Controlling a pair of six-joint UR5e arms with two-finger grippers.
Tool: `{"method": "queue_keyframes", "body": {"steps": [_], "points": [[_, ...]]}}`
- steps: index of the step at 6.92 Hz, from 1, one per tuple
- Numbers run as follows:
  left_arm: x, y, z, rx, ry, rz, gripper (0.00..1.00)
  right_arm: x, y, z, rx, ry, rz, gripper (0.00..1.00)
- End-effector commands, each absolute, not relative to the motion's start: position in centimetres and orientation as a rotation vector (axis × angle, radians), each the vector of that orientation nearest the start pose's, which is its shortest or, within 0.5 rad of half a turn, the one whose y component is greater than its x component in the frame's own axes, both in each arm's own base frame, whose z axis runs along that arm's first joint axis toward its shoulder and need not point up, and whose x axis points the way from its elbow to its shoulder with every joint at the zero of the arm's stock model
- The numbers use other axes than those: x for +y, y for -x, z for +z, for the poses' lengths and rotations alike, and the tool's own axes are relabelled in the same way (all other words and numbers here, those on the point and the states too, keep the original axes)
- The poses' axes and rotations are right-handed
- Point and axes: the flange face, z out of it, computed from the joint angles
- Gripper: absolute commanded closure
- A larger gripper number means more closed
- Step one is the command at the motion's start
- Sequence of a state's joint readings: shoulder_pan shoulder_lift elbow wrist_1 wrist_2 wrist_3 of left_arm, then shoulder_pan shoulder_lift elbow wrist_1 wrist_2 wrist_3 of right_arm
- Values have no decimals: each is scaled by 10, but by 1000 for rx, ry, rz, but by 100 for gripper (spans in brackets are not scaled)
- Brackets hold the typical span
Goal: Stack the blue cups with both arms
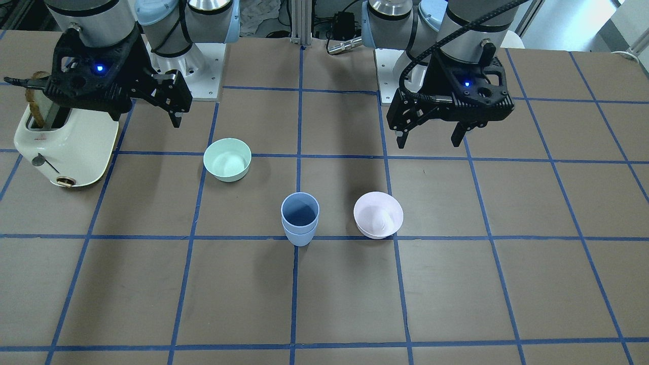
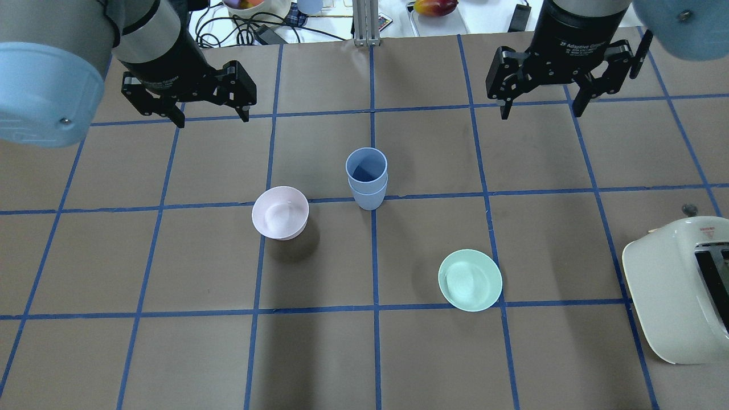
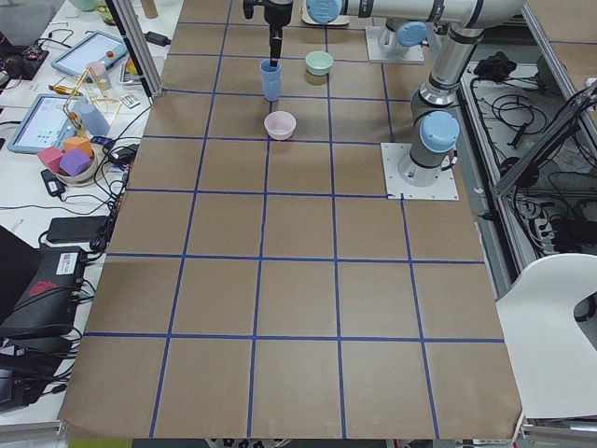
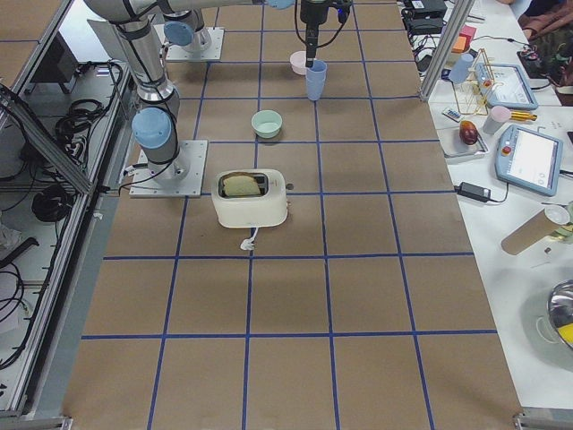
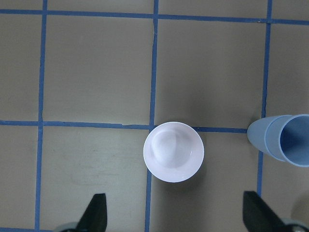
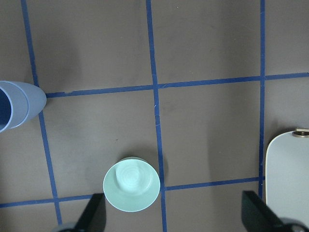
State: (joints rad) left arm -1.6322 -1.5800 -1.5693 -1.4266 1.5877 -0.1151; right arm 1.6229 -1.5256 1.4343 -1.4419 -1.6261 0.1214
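Desk (image 2: 171,353): brown surface, blue tape grid (image 2: 373,307) across it.

Left arm (image 2: 148,40) and right arm (image 2: 581,23): I see both raised over the desk, one to each side of centre, wrists pointing down.

Toaster (image 2: 678,290): cream, on the robot's right side of the desk, with a slice of bread (image 4: 243,184) standing in a slot.

Left end effector (image 2: 213,120): fingers spread wide, nothing between them, clear of the desk. Its wrist view looks straight down on the pink bowl, with the stack at the frame's right edge.

Right end effector (image 2: 540,114): likewise spread wide and holding nothing. Its wrist view shows the green bowl below and the toaster's corner.

Green bowl (image 2: 470,280): upright, on the robot's right of the stack and nearer the robot base, well apart from it.

Pink bowl (image 2: 280,212): upright, near the stack on the robot's left, not touching it.

Blue cups (image 2: 366,178): one nested inside the other, upright, standing free near the desk's centre at a crossing of tape lines. Neither end effector touches them.
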Motion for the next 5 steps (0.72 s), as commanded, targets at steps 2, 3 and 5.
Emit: {"method": "queue_keyframes", "body": {"steps": [2,3,5], "points": [[-499,163,499,3128,86,-215,0,-492,-152,516,3187,-112,150,0],[-499,163,499,3128,86,-215,0,-489,-152,517,3187,-109,150,0],[-499,163,499,3128,86,-215,0,-487,-155,517,3181,-102,165,0]]}}
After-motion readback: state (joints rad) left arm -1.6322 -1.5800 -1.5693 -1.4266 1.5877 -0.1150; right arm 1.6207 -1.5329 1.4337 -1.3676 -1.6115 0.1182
